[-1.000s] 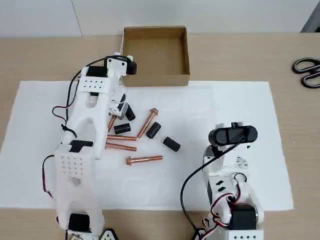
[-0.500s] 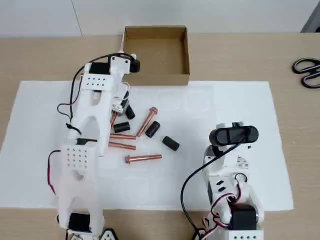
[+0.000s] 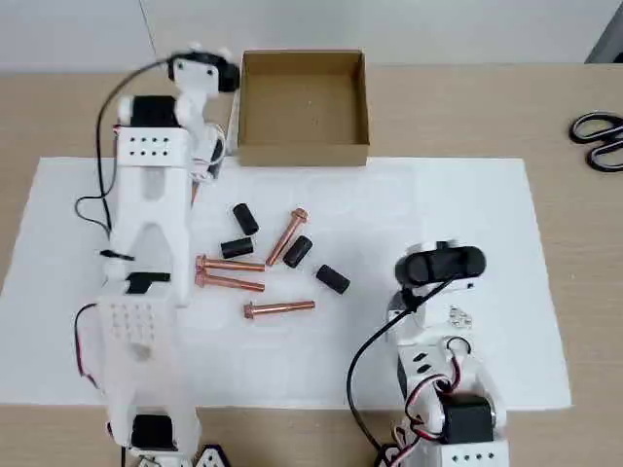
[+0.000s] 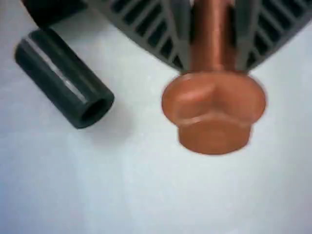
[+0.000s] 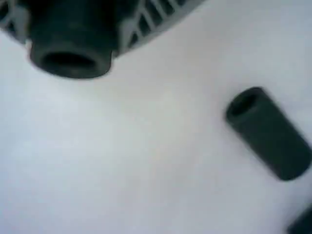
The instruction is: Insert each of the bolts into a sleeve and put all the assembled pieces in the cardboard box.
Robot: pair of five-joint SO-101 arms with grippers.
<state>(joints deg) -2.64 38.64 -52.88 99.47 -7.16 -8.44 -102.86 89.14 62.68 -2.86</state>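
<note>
While the left tool (image 4: 212,48) clamps a bolt (image 4: 213,114) — head protruding — the right tool (image 5: 80,22) grips a sleeve (image 5: 70,58).

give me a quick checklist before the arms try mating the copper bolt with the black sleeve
1. Grip of the left gripper on the copper hex-head bolt: ok, shaft clamped, head sticking out.
2. Grip of the right gripper on the black plastic tube sleeve: ok, open end facing out.
3. Bolt tip free for insertion: cannot tell, tip hidden inside the gripper.
4. Bolt lined up with sleeve: not ok, the left arm and right arm are well apart over the white paper sheet.
5. Readiness of the brown cardboard box: ok, empty and upright.
</note>
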